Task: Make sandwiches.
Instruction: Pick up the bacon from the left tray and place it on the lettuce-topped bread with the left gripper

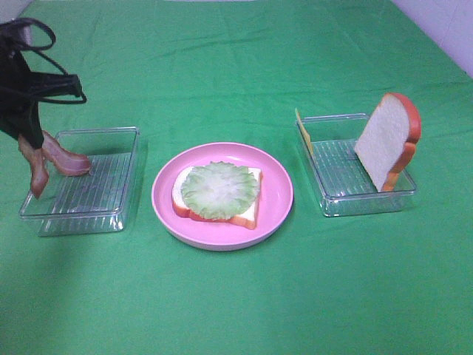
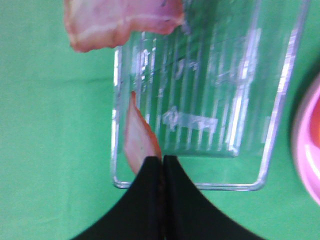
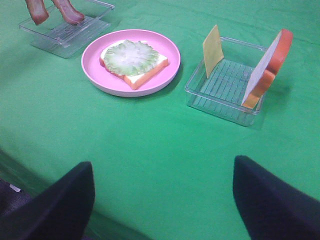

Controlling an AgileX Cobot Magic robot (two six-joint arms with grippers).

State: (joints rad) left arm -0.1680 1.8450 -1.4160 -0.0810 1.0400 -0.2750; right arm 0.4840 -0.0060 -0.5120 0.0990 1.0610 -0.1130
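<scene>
Left gripper clamped on bacon above the left tray.
Bottom bread slice with lettuce lies on the pink plate; bacon, cheese and the top slice, both in the right tray, remain. Right gripper gapes, empty.

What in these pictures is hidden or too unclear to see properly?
- High view: the left tool is a dark blur by the left edge; its grip on the bacon strip is unclear.
- Left wrist view: the top edge cuts off the second bacon strip.
- High view: the cheese shows only edge-on.
- High and right wrist views: the lettuce covers the bread slice's top.
- Right wrist view: the bottom edge cuts off the right tool.
</scene>
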